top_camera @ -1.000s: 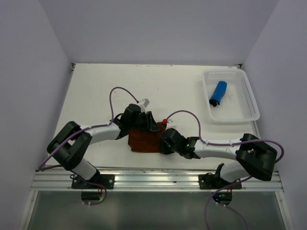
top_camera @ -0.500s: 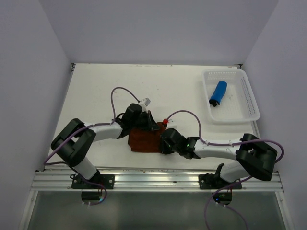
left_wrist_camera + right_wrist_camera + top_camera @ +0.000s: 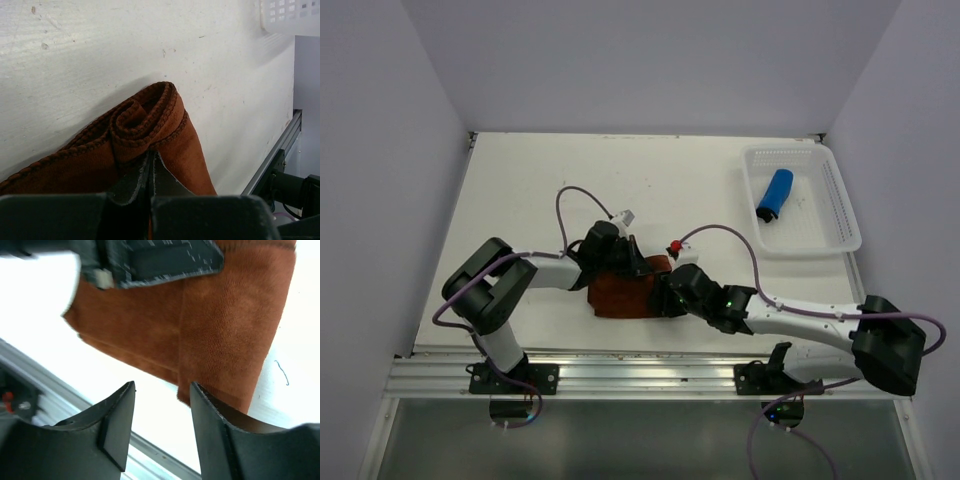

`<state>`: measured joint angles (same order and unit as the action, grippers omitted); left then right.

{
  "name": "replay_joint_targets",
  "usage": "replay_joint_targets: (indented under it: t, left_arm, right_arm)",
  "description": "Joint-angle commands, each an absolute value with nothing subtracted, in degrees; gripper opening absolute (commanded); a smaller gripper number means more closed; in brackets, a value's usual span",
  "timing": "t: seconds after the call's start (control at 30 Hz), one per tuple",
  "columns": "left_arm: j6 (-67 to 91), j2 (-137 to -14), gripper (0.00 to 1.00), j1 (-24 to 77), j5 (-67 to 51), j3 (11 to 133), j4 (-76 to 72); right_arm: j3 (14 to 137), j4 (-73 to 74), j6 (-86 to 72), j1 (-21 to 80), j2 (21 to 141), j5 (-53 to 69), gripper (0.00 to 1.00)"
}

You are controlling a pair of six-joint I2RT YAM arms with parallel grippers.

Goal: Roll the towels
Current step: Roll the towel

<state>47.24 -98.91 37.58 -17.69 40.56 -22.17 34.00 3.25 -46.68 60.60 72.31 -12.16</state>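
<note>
**Brown towel pinched mid-table**

Overhead: white table (image 3: 520, 180); rust-brown towel (image 3: 620, 293) centre-front, blue towel (image 3: 776, 193) in the basket (image 3: 840, 215) at two o'clock.

Left wrist: left gripper (image 3: 151, 167) pinched together on the towel's rolled edge (twelve o'clock).

Right wrist: right gripper (image 3: 162, 405) parted, holding nothing, above the towel's edge.

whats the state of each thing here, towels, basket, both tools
brown towel: on the table, partly rolled, roll started at one end
blue towel: rolled up, lying in the basket
basket: upright at the table's far right, holding only the blue towel
left tool: shut, pinching the brown towel beside the roll
right tool: open, over the brown towel's edge, gripping nothing
</note>
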Motion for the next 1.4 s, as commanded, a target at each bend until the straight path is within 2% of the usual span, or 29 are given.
replay_joint_targets:
  t: [0.0, 0.17, 0.23, 0.43, 0.63, 0.97, 1.17, 1.37]
  left_arm:
    - [45.5, -99.8, 0.0, 37.6, -15.3, 39.0, -25.0]
    - [45.8, -100.3, 0.0, 37.6, -15.2, 37.5, -26.2]
    - [45.9, -100.2, 0.0, 37.7, -15.3, 37.4, -26.3]
    - [45.7, -99.8, 0.0, 37.8, -15.2, 37.1, -25.9]
    - [45.7, -99.8, 0.0, 37.7, -15.4, 37.0, -25.8]
    - [45.7, -99.1, 0.0, 37.9, -15.1, 35.7, -26.2]
    - [45.5, -98.5, 0.0, 37.9, -15.0, 35.4, -25.9]
    - [45.4, -98.3, 0.0, 37.9, -15.0, 35.9, -25.3]
  right_arm:
    - [35.5, 7.2, -47.5, 60.1, 66.6, -14.7, 0.52]
    - [35.2, 13.6, -52.1, 57.7, 61.8, -18.0, 0.56]
    - [33.2, 13.6, -55.2, 55.6, 61.0, -15.9, 0.59]
    - [25.1, 4.3, -59.8, 48.3, 58.6, -7.1, 0.67]
    - [21.2, -6.4, -61.1, 46.6, 62.3, -0.8, 0.7]
    - [18.5, -12.7, -62.5, 46.6, 66.7, -0.3, 0.71]
    - [16.7, -17.5, -63.8, 46.8, 73.1, 3.2, 0.67]
    - [16.4, -20.0, -64.2, 47.5, 75.7, 4.0, 0.54]
